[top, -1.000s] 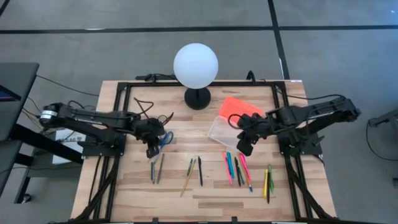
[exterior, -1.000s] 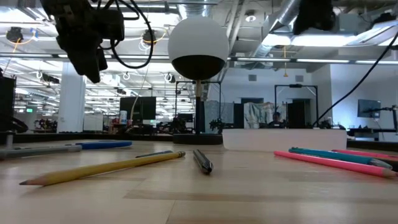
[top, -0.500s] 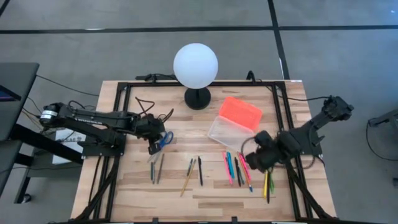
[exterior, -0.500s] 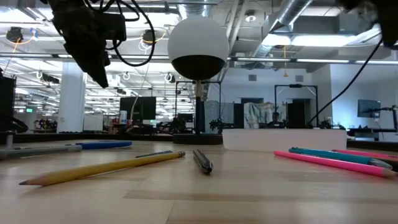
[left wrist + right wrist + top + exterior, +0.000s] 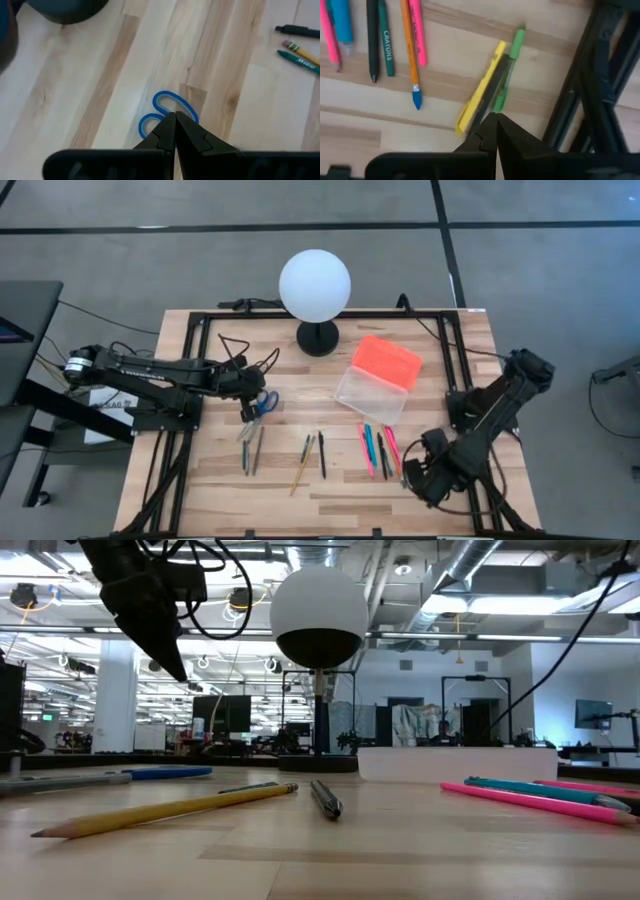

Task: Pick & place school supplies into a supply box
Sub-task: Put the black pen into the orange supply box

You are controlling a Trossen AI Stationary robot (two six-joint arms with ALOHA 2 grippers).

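The left gripper (image 5: pixel 247 411) hangs above the blue-handled scissors (image 5: pixel 262 404) on the left part of the light wooden slatted table (image 5: pixel 340 490); its jaws are pressed fully together and hold nothing. In the left wrist view the closed fingertips (image 5: pixel 175 127) sit directly over the two blue handle loops (image 5: pixel 167 107).

The right gripper (image 5: pixel 418 478) is near the table's front right, over the yellow and green markers (image 5: pixel 490 85); its jaws are likewise closed and empty.

The clear-plastic rectangular case (image 5: pixel 370 395) with its bright orange lid (image 5: pixel 387 360) lies open right of centre, just beside the black base of the white globe lamp (image 5: pixel 315 285).

Pens, pencils and markers lie in separate groups along the front: a grey pair (image 5: pixel 252 450), a wood-yellow pencil (image 5: pixel 301 470), a black pen (image 5: pixel 321 455), and pink and blue markers (image 5: pixel 372 450).
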